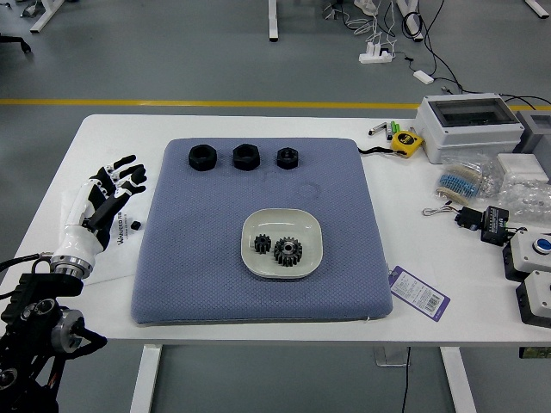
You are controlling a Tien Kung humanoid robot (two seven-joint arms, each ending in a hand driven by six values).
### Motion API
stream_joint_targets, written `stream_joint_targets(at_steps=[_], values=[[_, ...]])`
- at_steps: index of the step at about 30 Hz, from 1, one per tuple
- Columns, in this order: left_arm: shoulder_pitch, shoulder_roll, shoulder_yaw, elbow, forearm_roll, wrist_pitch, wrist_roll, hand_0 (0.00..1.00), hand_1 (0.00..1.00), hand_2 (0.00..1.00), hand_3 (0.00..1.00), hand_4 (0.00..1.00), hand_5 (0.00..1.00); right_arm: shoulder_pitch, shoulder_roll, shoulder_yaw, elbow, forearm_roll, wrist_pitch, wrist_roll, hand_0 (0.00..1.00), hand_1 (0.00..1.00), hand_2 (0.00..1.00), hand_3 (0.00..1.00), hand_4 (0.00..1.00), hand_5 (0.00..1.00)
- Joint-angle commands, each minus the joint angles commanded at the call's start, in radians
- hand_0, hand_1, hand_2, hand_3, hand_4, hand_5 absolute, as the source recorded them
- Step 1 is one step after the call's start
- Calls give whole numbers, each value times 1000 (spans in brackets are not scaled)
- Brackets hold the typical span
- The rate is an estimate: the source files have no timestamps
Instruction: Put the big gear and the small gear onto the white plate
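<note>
Grey flooring [215,64] is extending beyond and beneath a white table [413,185], showing a dull sheen. A yellow stripe [215,102] is crossing it behind the table. Pale table legs [145,379] are showing below the near edge, a thin dark cord [406,379] running between them. Further back, white furniture legs [273,19] are standing; a white power strip [375,56] is lying beside tangled cables [415,26].

blk gears [287,251], off-wht plate [281,221], blu-gry mat [194,267], prob. fine-dotted.
</note>
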Motion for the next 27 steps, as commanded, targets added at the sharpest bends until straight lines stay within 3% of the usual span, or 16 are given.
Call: stream_joint_targets(at_steps=[15,22,23,27], values=[[20,7,-4,-14,-6,20,-16,701,695,764,749,937,459,6,-1,0,-1,-1,1,-1,652,659,730,576,835,679],[44,18,58,-45,-43,58,-46,708,711,777,749,941,464,8,-1,1,0,-3,0,-2,651,659,730,576,835,679],[47,18,63,-47,-46,62,-49,776,789,854,766,940,463,8,-1,1,0,-3,0,-2,652,659,730,576,835,679],[68,25,101,-56,-72,84,-69,776,789,854,766,940,463,10,-1,2,-1,-5,1,-3,652,659,730,576,835,679]])
